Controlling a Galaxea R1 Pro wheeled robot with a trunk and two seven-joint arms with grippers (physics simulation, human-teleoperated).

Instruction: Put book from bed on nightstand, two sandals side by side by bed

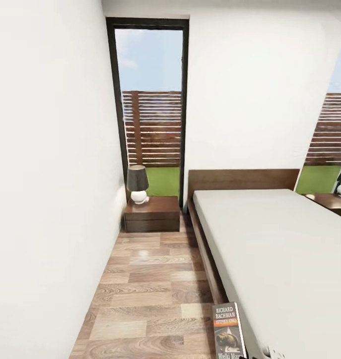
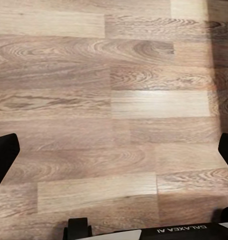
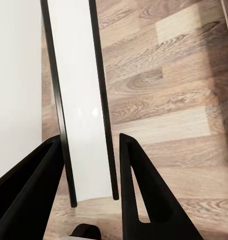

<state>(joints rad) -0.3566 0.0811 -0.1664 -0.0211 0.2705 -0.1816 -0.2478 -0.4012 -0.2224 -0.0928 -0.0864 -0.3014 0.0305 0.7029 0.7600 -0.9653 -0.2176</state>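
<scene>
Thick book [image 1: 229,331] between black claw [image 3: 89,165] fingers

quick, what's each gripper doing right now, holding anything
Left gripper: open, empty, over bare floor.
Right gripper: shut on the book, held upright by its edge.

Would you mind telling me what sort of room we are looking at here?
A bedroom, most likely: a low bed with a wooden headboard, a nightstand carrying a lamp, and a tall window onto a fence.
</scene>
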